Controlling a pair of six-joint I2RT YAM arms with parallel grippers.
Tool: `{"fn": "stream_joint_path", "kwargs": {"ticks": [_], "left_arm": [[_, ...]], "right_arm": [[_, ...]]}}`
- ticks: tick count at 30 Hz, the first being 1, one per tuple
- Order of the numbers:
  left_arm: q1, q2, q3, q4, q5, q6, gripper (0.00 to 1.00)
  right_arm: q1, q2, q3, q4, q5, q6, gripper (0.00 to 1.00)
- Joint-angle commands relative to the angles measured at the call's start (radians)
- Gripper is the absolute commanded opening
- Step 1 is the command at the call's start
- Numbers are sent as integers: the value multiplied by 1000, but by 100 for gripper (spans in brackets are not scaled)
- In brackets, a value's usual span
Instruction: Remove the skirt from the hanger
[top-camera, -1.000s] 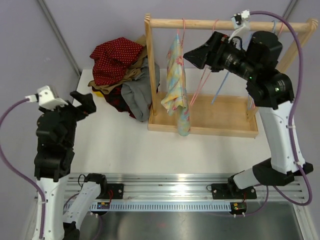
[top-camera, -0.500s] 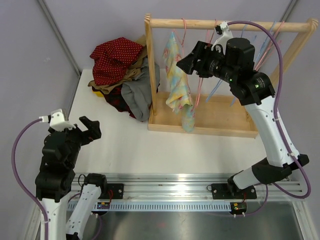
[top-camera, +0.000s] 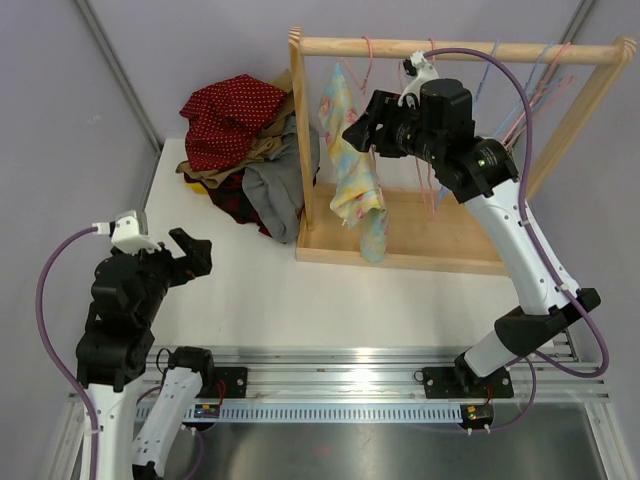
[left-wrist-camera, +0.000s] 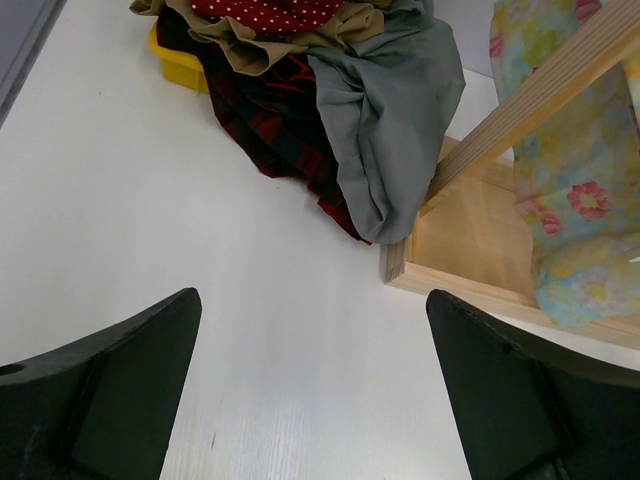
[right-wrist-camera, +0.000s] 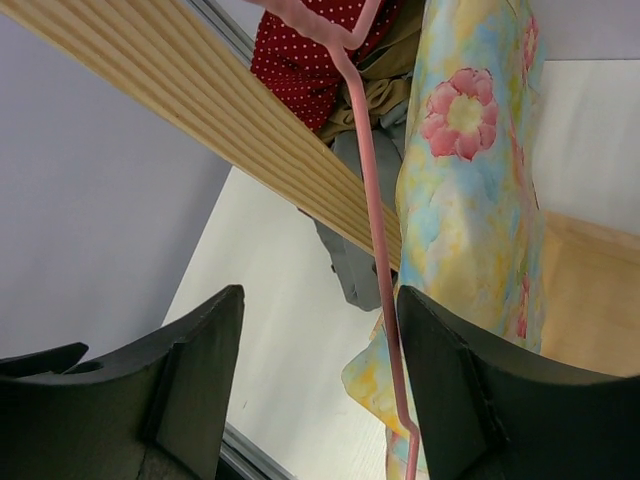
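A floral yellow, blue and pink skirt (top-camera: 352, 165) hangs from a pink hanger (top-camera: 369, 50) on the wooden rack's top rail (top-camera: 460, 47). In the right wrist view the skirt (right-wrist-camera: 470, 200) hangs just right of the hanger's pink wire (right-wrist-camera: 375, 240). My right gripper (top-camera: 358, 125) is open, raised beside the skirt's upper part, with the wire between its fingers near the right one. My left gripper (top-camera: 190, 252) is open and empty, high above the table at the left; the skirt (left-wrist-camera: 585, 190) shows at the right edge of its view.
A pile of clothes (top-camera: 250, 150), red dotted, tan, grey and plaid, lies at the back left against the rack's left post (top-camera: 300, 130). Several empty pink and blue hangers (top-camera: 520, 95) hang further right. The rack's wooden base tray (top-camera: 440, 262) sits on the white table.
My right gripper has swung left along the rail to the skirt, and the skirt's top has shifted slightly left. My left arm has dropped lower and moved slightly right.
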Motion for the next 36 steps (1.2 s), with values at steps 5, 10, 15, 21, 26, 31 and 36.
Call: {"fn": "stream_joint_path", "kwargs": {"ticks": [5, 10, 15, 21, 26, 31, 36], "left_arm": [[-2, 0, -26, 87, 100, -4, 99], [-4, 43, -32, 187, 245, -9, 99], [-94, 172, 18, 356, 287, 14, 99], [-540, 491, 309, 440, 38, 189, 99], [-574, 609, 341, 650, 217, 117, 99], [-587, 661, 287, 761, 310, 57, 99], [-634, 684, 246, 828, 356, 21, 99]], "right_arm": [[18, 4, -31, 73, 38, -24, 46], [18, 15, -23, 69, 40, -21, 9], [18, 8, -13, 64, 41, -9, 0], [18, -7, 75, 20, 18, 8, 0], [23, -37, 115, -28, 1, 16, 0], [26, -135, 61, -42, -11, 26, 0], [26, -235, -20, -33, -13, 52, 0]]}}
